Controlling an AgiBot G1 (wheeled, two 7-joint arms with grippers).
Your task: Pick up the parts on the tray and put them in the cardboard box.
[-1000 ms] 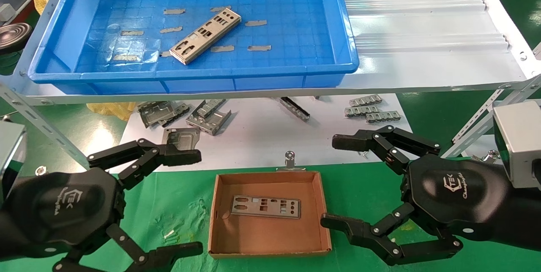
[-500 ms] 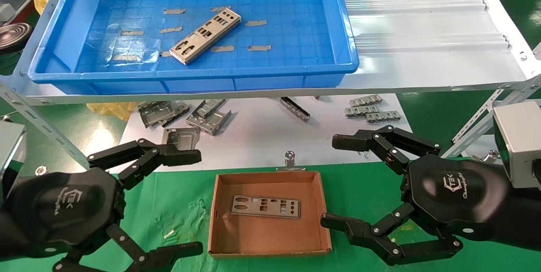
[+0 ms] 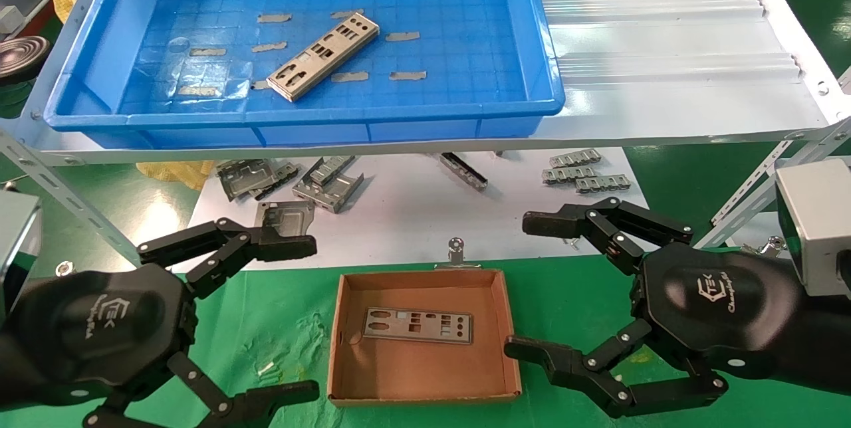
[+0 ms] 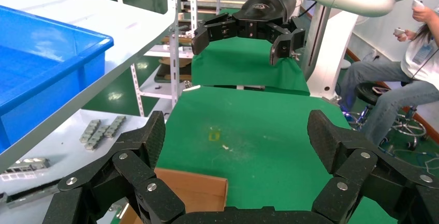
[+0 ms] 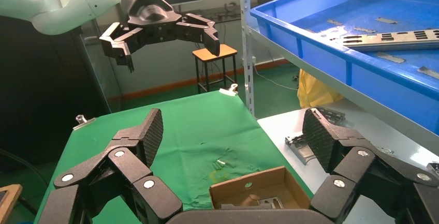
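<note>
Blue tray [image 3: 80, 62] fills the upper left of the head frame, sitting on a white shelf [image 3: 665, 82] raised above the work level. One silver part [image 3: 324, 55] remains on its gridded floor, just left of tray centre. Long axis runs diagonal: low end toward frame lower left, high end toward upper right. It lies flat among short grey tape strips [image 3: 407, 75], so little edge is offered for a grip.

Cardboard box [image 3: 346, 321] sits at lower centre on green cloth [image 3: 286, 308], with one part [image 3: 417, 325] already flat inside, long axis left to right.

Left hand [image 3: 292, 315] at lower left, right hand [image 3: 518, 285] at lower right, flanking the box. Both released, fingers spread wide, holding nothing; each wrist view confirms the gap between its own fingers.

The remaining part lies up-frame from both hands, slightly left of the box. Judgement: left hand has the shorter and straighter reach; the right would have to cross over. Either must rise over the shelf lip and the tray's near wall before descending. A wrist turn to bring the fingers across the part's short width looks necessary.

Below the shelf, a white bench [image 3: 412, 215] carries bent grey brackets [image 3: 329, 182], not task items. Room over the tray floor looks open.
</note>
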